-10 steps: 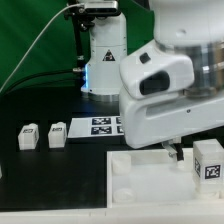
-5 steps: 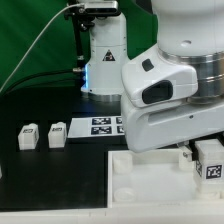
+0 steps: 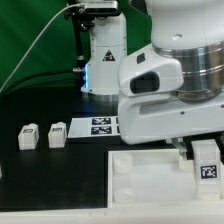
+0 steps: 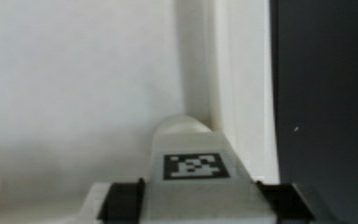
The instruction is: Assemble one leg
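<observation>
The leg (image 4: pixel 195 150), a small white block with a square tag, sits between my gripper's (image 4: pixel 195 203) two dark fingers (image 4: pixel 123 200), which press on its sides. In the exterior view the leg (image 3: pixel 207 162) is at the right, over the right edge of the large white square piece (image 3: pixel 150 175), with the gripper (image 3: pixel 196 150) directly on it and mostly hidden under the arm's body. In the wrist view the leg's far end lies over the white piece (image 4: pixel 87 90) close to its edge, beside the black table (image 4: pixel 327 100).
Two more small white tagged blocks (image 3: pixel 28 136) (image 3: pixel 57 134) stand on the black table at the exterior view's left. The marker board (image 3: pixel 100 125) lies to the right of them near the robot's base (image 3: pixel 105 60). The arm's bulk covers the right half.
The arm has barely moved. The fingers, earlier beside the leg and apart from it, now flank it.
</observation>
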You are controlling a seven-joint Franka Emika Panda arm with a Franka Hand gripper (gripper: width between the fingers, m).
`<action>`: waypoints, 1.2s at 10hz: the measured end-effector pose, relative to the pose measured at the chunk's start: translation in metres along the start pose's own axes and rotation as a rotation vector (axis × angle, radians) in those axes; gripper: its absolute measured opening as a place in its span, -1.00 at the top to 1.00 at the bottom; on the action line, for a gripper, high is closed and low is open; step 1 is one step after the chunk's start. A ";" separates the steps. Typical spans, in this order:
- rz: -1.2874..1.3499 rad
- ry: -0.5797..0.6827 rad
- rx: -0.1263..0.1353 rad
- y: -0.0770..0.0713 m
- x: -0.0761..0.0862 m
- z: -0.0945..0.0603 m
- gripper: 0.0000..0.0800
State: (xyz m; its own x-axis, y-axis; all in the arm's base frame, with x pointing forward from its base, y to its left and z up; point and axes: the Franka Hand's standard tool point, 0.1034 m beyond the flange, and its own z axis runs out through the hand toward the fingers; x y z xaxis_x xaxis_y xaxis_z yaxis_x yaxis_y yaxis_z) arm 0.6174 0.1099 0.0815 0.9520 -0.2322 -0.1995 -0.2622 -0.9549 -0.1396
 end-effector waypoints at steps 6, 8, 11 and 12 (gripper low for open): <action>0.774 0.008 0.101 -0.006 0.006 0.000 0.26; 0.930 0.001 0.116 -0.007 0.007 0.000 0.26; 0.932 0.000 0.115 -0.008 0.007 0.000 -0.31; 0.812 0.003 0.102 -0.007 0.005 0.001 -0.31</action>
State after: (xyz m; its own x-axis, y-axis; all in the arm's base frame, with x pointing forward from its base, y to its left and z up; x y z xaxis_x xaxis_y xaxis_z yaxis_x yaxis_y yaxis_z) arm 0.6239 0.1154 0.0803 0.4596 -0.8449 -0.2737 -0.8832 -0.4672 -0.0407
